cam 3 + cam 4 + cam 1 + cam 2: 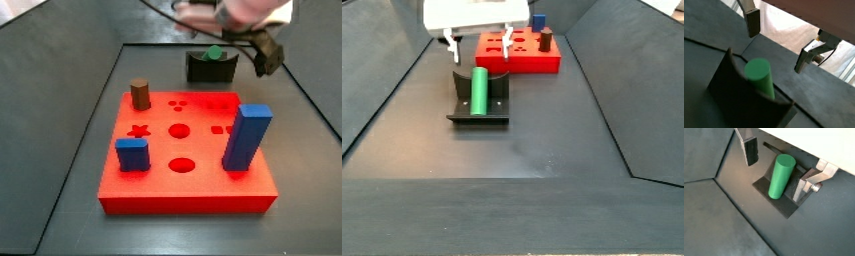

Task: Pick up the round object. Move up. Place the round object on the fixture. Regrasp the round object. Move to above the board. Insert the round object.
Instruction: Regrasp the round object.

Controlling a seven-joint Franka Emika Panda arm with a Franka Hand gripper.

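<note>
Dark desk: peg [781,176] lies in the fixture [477,111] notch just before the board [187,170], gripper [777,168] spread and empty above. Probably light, stiff, slick; grip mid-shaft.

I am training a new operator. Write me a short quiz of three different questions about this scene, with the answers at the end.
1. True or false: the gripper is closed on the round object.
2. Where does the round object lie?
A. in a hole of the board
B. on the fixture
C. on the floor
3. Fill in: the tall block standing on the board is coloured ____.

Key: 1 false, the fingers stand apart on either side of it; 2 B; 3 blue.
</note>
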